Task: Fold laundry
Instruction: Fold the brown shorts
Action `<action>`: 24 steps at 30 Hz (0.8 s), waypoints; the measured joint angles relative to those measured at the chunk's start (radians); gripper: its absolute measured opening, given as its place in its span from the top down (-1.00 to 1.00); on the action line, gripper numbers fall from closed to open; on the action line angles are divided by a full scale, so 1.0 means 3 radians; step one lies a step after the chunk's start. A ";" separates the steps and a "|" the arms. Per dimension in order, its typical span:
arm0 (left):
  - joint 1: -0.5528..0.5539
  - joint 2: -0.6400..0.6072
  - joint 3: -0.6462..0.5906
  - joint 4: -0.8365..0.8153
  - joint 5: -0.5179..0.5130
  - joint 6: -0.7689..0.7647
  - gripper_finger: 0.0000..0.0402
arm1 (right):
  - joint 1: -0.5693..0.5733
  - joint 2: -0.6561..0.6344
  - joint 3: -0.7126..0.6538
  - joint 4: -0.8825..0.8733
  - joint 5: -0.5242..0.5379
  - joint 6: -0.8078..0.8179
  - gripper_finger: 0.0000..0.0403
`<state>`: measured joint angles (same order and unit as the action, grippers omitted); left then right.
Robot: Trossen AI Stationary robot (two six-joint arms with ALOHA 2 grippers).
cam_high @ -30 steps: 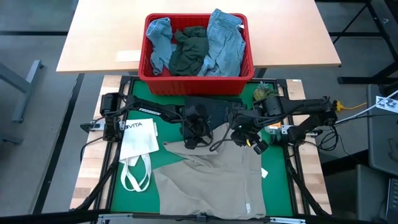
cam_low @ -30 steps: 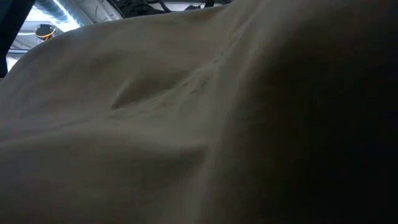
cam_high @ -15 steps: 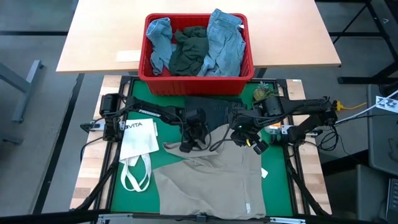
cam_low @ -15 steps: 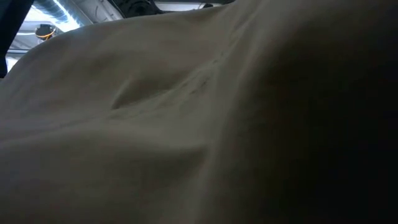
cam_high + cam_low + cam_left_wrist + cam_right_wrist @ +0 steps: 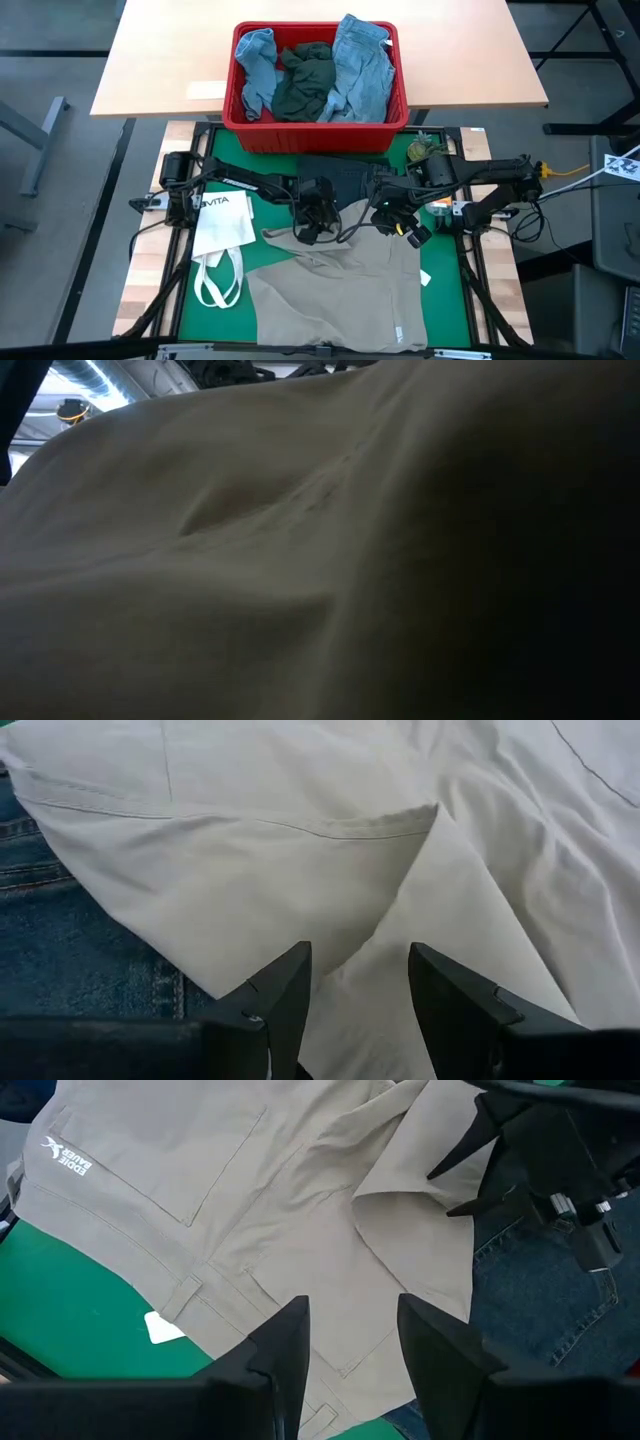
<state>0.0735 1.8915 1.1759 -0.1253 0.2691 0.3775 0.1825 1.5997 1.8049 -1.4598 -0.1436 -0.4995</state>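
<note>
Big flat worktop [image 5: 190, 300], with a green mat inside a black frame. On the mat, soft beige pants [image 5: 340, 290] spread out wide and smooth, with thin stitched seams, a sewn-on pocket and a little white logo. Filling the whole low view too, all tan cloth. Behind the mat, a red plastic basket [image 5: 318, 132] with hard square walls, stuffed with crumpled light blue jeans [image 5: 362, 65] and a dark green-grey piece [image 5: 305, 80]. Between basket and pants, dark blue jeans [image 5: 335, 172], rough denim with pale stitching, partly under the beige cloth. Beside the pants, a flat white tote bag [image 5: 220, 235] with loop handles. Left pincer [image 5: 358, 985] spread apart just above a folded beige edge, grasping nothing. Right pincer [image 5: 350, 1342] also spread apart over the pants, grasping nothing.
</note>
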 joint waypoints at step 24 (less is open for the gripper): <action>-0.0009 -0.0022 0.0003 -0.0259 -0.0346 -0.0185 0.99 | -0.0105 -0.0255 -0.0498 -0.0137 0.0617 0.0119 0.23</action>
<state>0.0708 1.8849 1.1767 -0.2030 0.1655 0.3221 0.1512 1.5233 1.6553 -1.5009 0.0414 -0.4638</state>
